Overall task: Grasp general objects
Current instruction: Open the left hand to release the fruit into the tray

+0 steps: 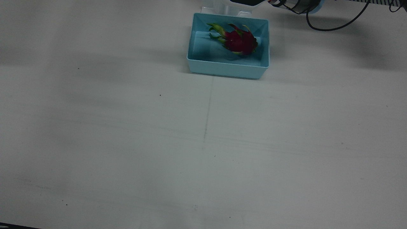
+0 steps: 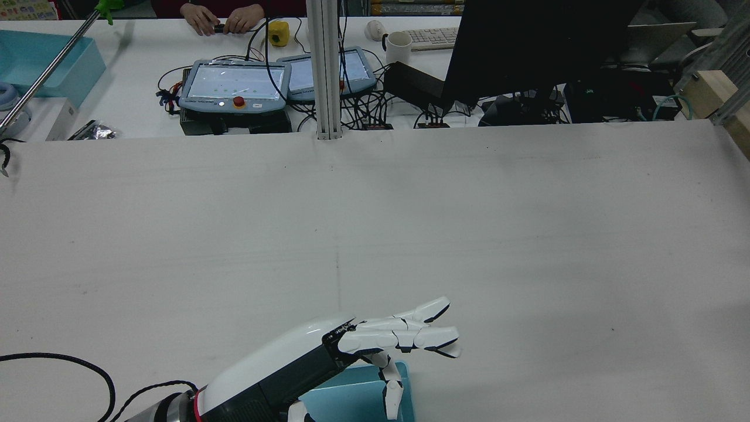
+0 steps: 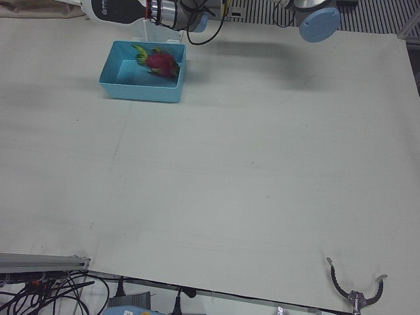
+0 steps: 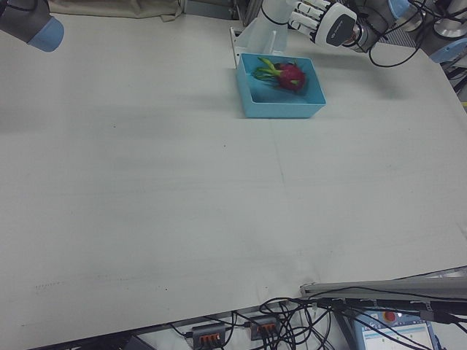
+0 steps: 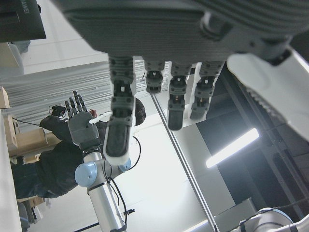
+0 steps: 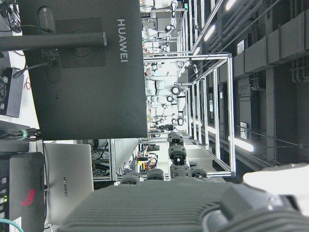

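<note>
The table (image 1: 127,143) is a wide, pale, bare surface. At its far edge in the front view, close to the robot's pedestals, sits a light blue bin (image 1: 222,70), open at the top. Inside it, toward the right half, lies the dragon fruit (image 1: 241,42), on its side, its green leafy end pointing left.

The left hand (image 2: 392,340) hovers above the bin with nothing in it, fingers stretched out and apart, palm facing sideways. The right hand (image 6: 178,193) shows only in the two hand views; its fingers look stretched out but I cannot tell whether they are apart or together.

The fruit is likely fairly heavy for its size, firm in the body but with a smooth, waxy skin that may slip, and soft scales that bend or tear. The red body at its widest part looks the best place to wrap the fingers, not the green tips. The bin walls leave little room on the right side.
</note>
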Robot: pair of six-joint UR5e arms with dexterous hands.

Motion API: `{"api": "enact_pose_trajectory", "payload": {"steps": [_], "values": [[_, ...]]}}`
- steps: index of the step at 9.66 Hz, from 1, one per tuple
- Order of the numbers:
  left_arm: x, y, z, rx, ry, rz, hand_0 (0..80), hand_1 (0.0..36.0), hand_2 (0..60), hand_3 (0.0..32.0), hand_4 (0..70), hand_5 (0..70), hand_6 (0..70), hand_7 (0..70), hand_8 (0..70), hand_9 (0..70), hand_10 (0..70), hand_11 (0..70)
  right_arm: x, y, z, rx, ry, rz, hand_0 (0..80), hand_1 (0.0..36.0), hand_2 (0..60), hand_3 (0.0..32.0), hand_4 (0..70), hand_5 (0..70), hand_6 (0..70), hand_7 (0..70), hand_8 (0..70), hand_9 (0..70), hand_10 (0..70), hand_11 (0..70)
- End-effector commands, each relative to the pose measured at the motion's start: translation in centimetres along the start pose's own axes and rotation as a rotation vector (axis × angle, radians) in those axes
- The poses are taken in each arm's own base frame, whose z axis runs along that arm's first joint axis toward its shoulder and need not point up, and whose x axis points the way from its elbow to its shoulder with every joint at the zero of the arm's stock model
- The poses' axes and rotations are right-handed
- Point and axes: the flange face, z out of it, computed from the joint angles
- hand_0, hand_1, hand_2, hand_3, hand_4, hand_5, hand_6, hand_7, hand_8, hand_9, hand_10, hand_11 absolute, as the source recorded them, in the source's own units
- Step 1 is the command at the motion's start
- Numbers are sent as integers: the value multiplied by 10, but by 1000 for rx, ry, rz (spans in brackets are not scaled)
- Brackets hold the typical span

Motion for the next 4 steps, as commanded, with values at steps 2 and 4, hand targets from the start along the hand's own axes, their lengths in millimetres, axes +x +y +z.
{"api": "enact_pose_trajectory", "payload": {"steps": [2,4], "values": [[95,-96,-40,149,37,144,458,0,0,0,579,700,700,700,563,614,564,700,1,0,1,-1,1,0,0,0,0,0,0,0,0,0,0,0,0,0],[141,-138,-84,294,46,200,448,0,0,0,671,700,700,700,588,661,587,700,0,0,1,-1,0,0,0,0,0,0,0,0,0,0,0,0,0,0]]}}
